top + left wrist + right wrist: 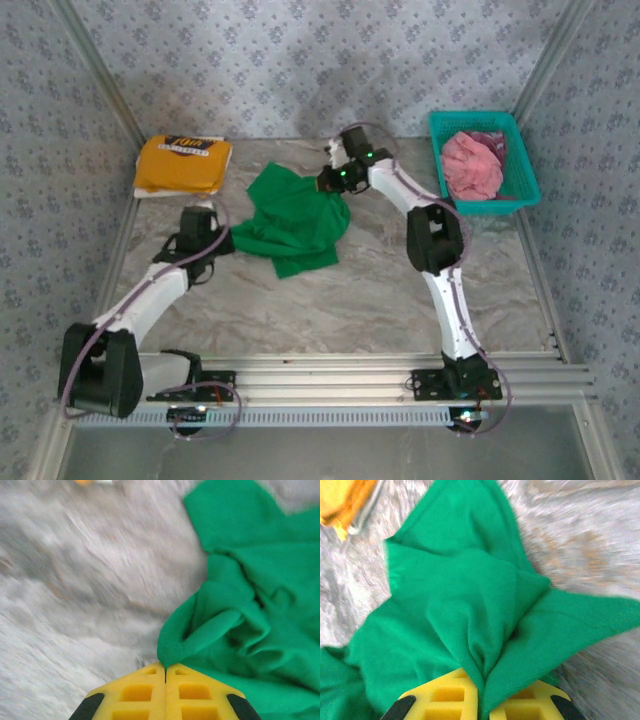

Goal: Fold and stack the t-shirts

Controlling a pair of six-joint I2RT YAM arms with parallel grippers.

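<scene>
Back right, teal basket (524, 160) holds crumpled pink tee (472, 165). Yellow-orange tee (183, 163) lies folded back left, dark print too small to read. Tabletop (380, 290) smeared with blur in both wrist views. Green tee (295, 220) rumpled mid-table. Left gripper (165, 672) low at its left edge, jaws pinched tight on fold. Right gripper (481, 695) reaches to far edge, clamped on bunched cloth.

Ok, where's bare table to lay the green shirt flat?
Bare table between the green t-shirt and the near rail. Crowded at the far edge: yellow t-shirt left, teal basket with the pink t-shirt right.
</scene>
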